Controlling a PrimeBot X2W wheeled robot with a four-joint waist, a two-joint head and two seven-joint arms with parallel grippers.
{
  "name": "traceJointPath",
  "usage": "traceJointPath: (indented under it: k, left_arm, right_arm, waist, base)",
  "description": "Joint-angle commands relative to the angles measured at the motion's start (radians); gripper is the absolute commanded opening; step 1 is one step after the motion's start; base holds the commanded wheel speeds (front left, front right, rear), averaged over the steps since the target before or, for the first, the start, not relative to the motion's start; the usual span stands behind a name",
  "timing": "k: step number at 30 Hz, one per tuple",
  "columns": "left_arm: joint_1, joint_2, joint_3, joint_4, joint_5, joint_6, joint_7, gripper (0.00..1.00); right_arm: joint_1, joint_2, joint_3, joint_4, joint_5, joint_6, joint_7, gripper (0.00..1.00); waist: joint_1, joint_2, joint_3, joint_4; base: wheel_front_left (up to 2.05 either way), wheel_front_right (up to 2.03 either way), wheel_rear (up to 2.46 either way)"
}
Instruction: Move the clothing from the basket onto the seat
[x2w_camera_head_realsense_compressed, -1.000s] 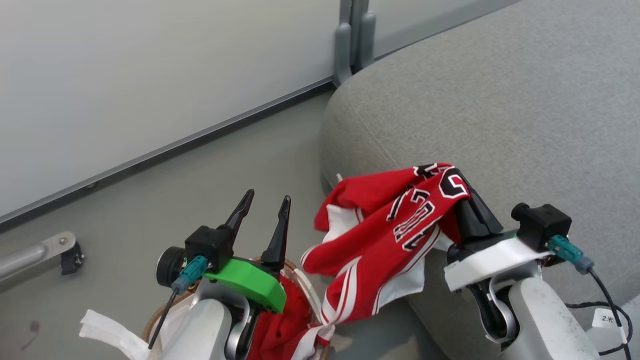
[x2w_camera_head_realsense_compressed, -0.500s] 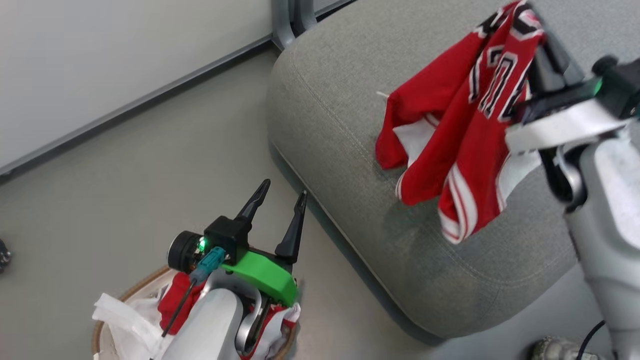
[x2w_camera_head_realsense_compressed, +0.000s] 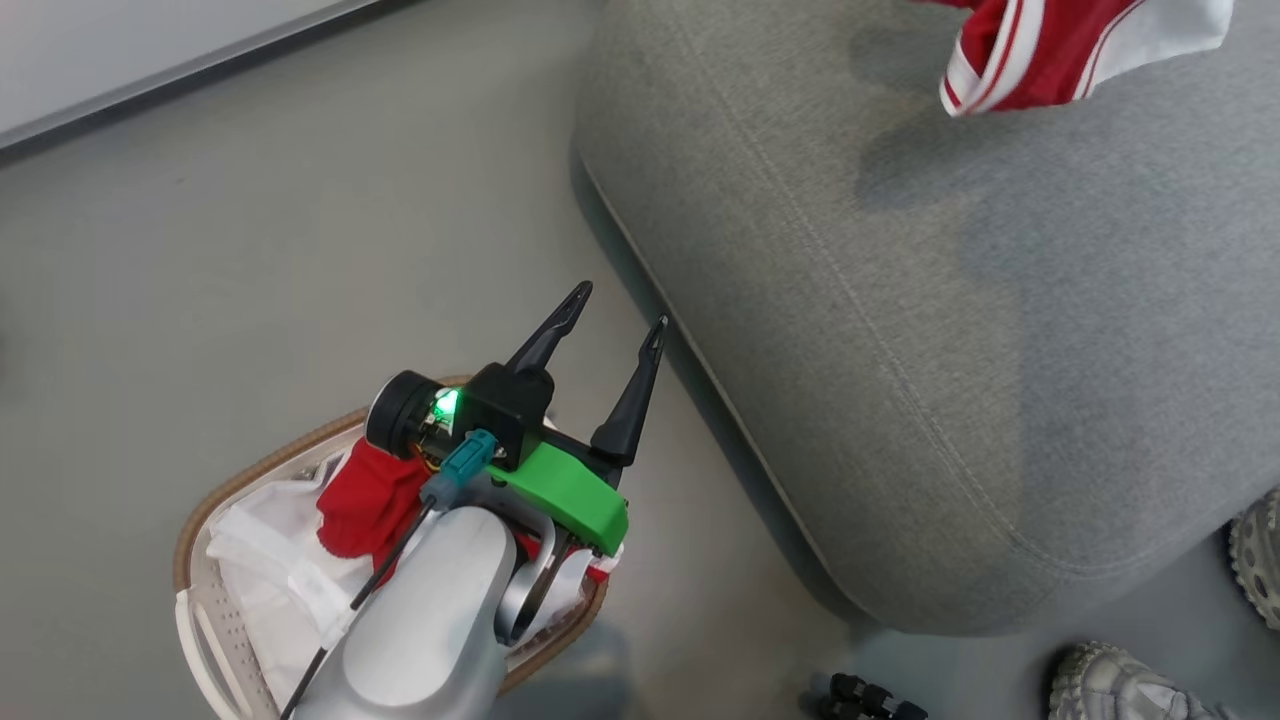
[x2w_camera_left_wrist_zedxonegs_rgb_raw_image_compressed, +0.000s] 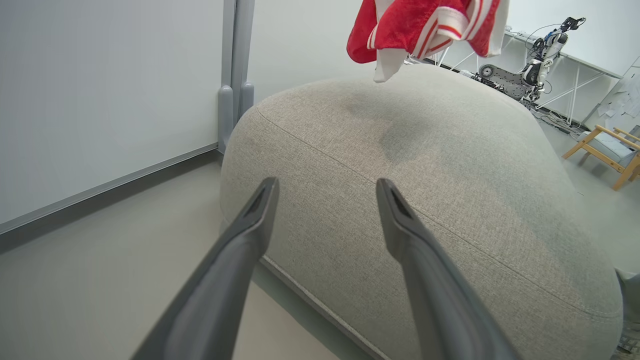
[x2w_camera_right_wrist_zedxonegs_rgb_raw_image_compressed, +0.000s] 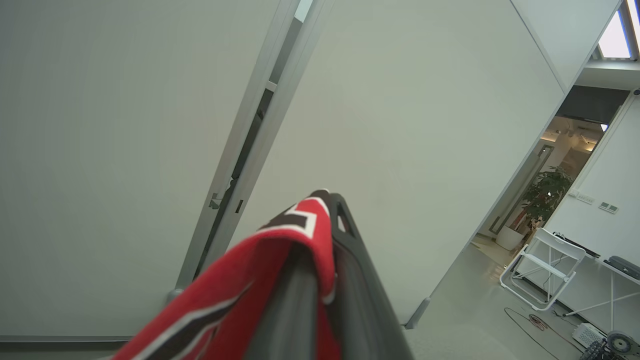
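A: Any text, label, number or sign to read?
B: None legible. Part of a dark, white-edged letter or numeral on the red clothing (x2w_camera_right_wrist_zedxonegs_rgb_raw_image_compressed: 292, 222) in the right wrist view, folded over and cut off, unreadable.
A: Anything on the small wall plates (x2w_camera_right_wrist_zedxonegs_rgb_raw_image_compressed: 607, 206) at far right there?
B: Too small and blurred to tell.

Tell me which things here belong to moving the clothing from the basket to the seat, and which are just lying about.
Job in hand: red jersey held in the shut right gripper; second jersey in the basket; seat; open left gripper.
Lying about: white liner, grey shoes, wooden chair, folding chair, potted plant.
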Motion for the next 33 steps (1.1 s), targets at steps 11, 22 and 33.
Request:
traceJointPath:
  k: [11,22,33]
  left_arm:
    - [-0.054,0.012,-0.045,0.019,-0.027,-0.004,-0.001,1.00]
    - [-0.008,0.017,-0.029,0.042,-0.029,-0.004,-0.001,1.00]
    - [0.074,0.004,0.011,0.049,-0.015,-0.004,-0.001,1.00]
  right_arm:
    - [0.103,0.037,-0.124,0.323,-0.141,-0.001,0.000,0.00]
    - [0.414,0.107,-0.307,0.320,-0.158,-0.001,0.000,1.00]
    - [0.653,0.165,-0.328,0.110,-0.092,-0.001,0.000,1.00]
  waist:
    - [-0.0001,-0.0001,0.130,0.155]
    - [-0.0001,-0.0001,0.059,0.124]
    - [-0.0001,-0.0001,-0.090,0.135]
  base:
    - [0.00,0.00,0.00]
    - [0.00,0.00,0.00]
    - [0.00,0.00,0.00]
